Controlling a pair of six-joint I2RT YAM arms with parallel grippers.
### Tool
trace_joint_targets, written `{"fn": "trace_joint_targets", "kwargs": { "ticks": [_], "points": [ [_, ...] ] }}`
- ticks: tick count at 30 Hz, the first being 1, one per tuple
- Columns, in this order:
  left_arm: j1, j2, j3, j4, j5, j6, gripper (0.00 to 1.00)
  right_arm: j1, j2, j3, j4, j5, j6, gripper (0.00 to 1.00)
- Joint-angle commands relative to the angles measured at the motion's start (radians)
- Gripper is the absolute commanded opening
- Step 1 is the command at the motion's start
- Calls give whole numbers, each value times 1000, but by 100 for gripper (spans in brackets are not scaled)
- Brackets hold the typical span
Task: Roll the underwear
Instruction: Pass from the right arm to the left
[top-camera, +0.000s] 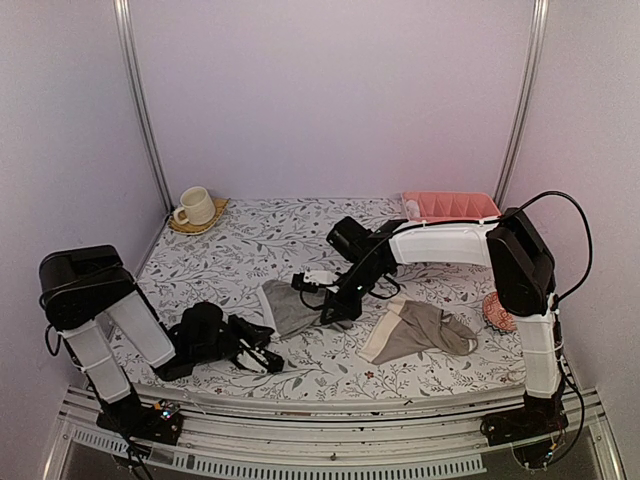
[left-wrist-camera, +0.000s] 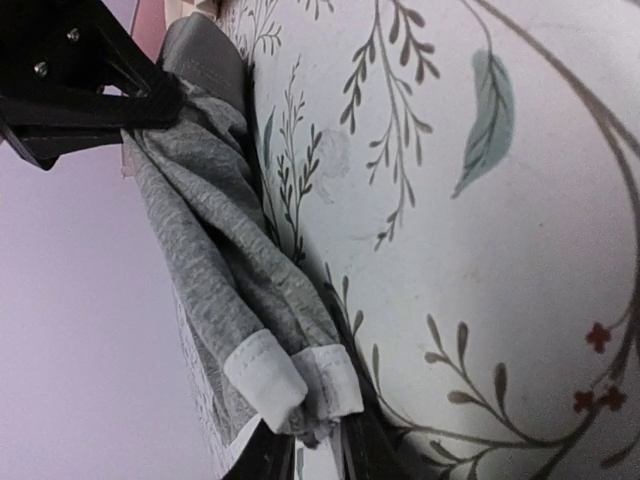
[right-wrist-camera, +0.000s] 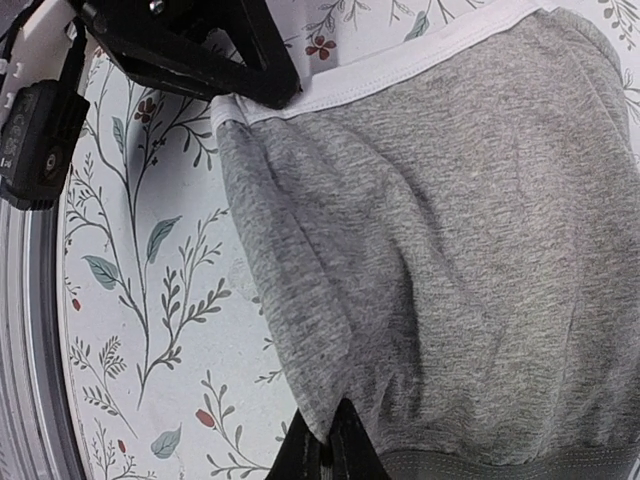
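Rolling pending: L gripper (left-wrist-camera: 318, 440) & R gripper (right-wrist-camera: 328, 445) are clamping shut on grey brief (top-camera: 288, 307) edges; taupe brief (top-camera: 420, 330) is lying unrolled at its 3 o'clock.

Grey brief (top-camera: 286, 306), taupe brief (top-camera: 420, 330): two. Cup (top-camera: 195, 205): one.

What you have on the table besides the job
You see a cream mug (top-camera: 196, 205) standing on a woven coaster (top-camera: 214, 219) in the far left corner of the leaf-patterned tablecloth (top-camera: 260, 250), a pink tray (top-camera: 450, 206) at the far right, and a round pink knitted piece (top-camera: 496, 313) at the right edge, partly hidden
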Motion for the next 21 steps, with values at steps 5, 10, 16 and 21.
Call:
{"fn": "trace_joint_targets", "kwargs": {
  "ticks": [5, 10, 16, 21],
  "points": [
    [11, -150, 115, -461, 82, -202, 5, 4, 7, -24, 32, 96, 12, 25],
    [30, -188, 180, -604, 114, -275, 0, 33, -52, -120, 112, 203, 27, 48],
    [55, -218, 223, -708, 151, -315, 0, 84, -114, -240, 208, 376, 81, 57],
    [86, -241, 258, -788, 207, -348, 0, 139, -144, -353, 297, 583, 111, 62]
  ]
}}
